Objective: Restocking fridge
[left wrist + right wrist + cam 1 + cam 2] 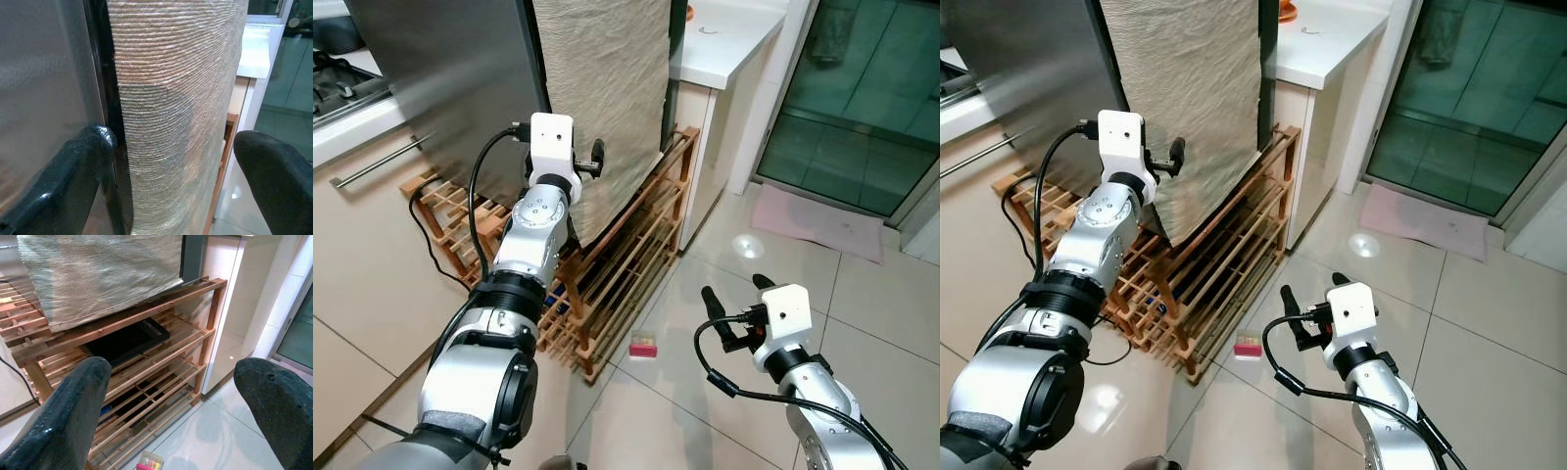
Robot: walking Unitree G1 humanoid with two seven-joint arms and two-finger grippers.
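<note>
**Left gripper at the fridge door edge**

Right gripper hangs released, low over the floor, well apart from the fridge. Left gripper, fingers spread, straddles the fridge's vertical door edge, beside the draped cloth. Left arm is nearer.

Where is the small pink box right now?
The small pink box lies on the floor tiles just in front of the wooden rack, between the two arms, left of the right gripper.
</note>
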